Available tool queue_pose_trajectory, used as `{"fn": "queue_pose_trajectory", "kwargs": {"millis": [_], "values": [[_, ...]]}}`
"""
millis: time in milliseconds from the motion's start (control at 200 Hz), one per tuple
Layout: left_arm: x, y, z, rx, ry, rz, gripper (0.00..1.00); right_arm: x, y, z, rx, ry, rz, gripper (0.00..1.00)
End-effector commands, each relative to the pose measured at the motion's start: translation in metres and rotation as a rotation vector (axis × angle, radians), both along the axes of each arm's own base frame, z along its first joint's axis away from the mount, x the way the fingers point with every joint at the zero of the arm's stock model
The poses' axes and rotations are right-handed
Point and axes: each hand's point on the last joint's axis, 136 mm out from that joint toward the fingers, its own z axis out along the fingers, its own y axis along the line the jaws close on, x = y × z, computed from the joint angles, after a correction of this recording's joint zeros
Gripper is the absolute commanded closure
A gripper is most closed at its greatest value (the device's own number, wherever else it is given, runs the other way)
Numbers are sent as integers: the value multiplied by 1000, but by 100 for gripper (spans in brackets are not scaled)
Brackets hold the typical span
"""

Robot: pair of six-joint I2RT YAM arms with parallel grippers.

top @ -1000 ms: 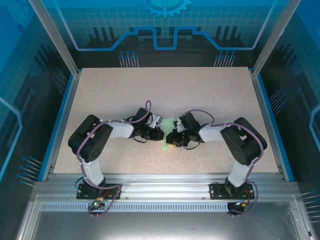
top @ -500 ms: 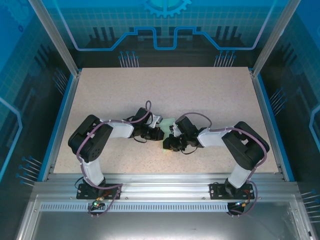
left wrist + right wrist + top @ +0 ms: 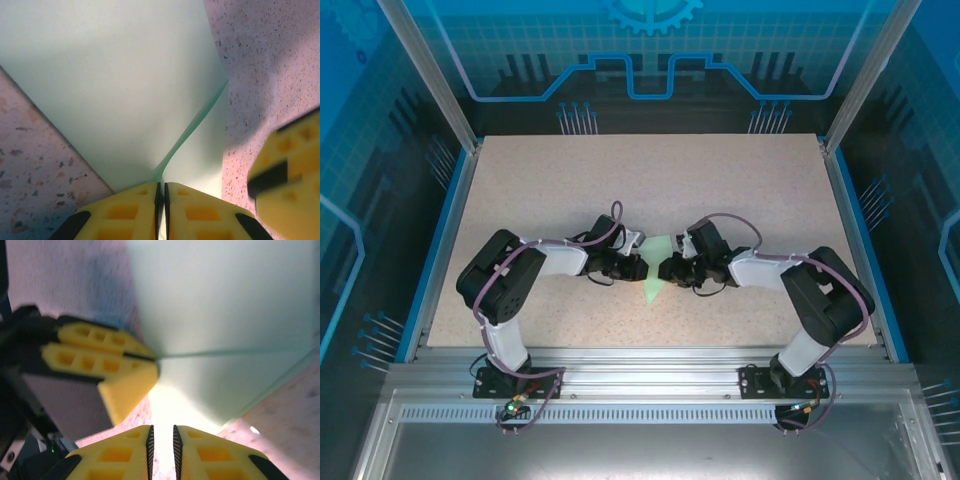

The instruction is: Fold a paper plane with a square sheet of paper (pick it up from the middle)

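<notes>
Top view: a speckled beige table point(image 3: 740, 190) inside blue translucent walls point(image 3: 380, 150), with a ribbed aluminium rail point(image 3: 640, 385) along its near edge. The left arm point(image 3: 505, 285) and right arm point(image 3: 820, 290), black and white with purple cables, bend inward until they meet at the table's middle. Between them lies the sheet of paper point(image 3: 654, 275), pale mint green, showing here as a small wedge that narrows toward the near edge. The left gripper point(image 3: 634, 267) and right gripper point(image 3: 670, 270) flank it closely.

Left wrist view: the sheet of paper point(image 3: 115, 90) is smooth and matte. It has straight edges and one raised, curving fold that runs into the left gripper point(image 3: 161, 200). The gripper's yellow honeycombed fingers are pressed together on the paper at that fold. The right gripper point(image 3: 260, 180) appears blurred just beside the sheet's edge.

Right wrist view: from the opposite side, the left gripper point(image 3: 152, 359) pinches a layer of the sheet point(image 3: 225, 300) where a straight crease begins. The right gripper point(image 3: 162, 437) has its jaws at a narrow slit. Glare hides whether any paper lies in the slit.
</notes>
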Motion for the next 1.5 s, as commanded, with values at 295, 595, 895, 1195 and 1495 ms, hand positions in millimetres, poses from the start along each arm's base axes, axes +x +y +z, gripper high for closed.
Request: {"fn": "queue_pose_trajectory", "kwargs": {"millis": [295,595,895,1195,1495], "values": [[-3,3,-4,19,24,-11,84,23,-22,-37,-92,70,-63,82],[11,11,35,8,-38,120,56,25,-9,3,2,-2,-11,79],[-11,3,77,-32,-82,130,64,24,-33,14,-30,-34,-43,70],[-14,-16,41,103,-35,114,80,23,-42,6,-11,-13,-54,64],[-7,-10,15,170,-14,150,83,22,-30,-1,16,15,-13,62]]}}
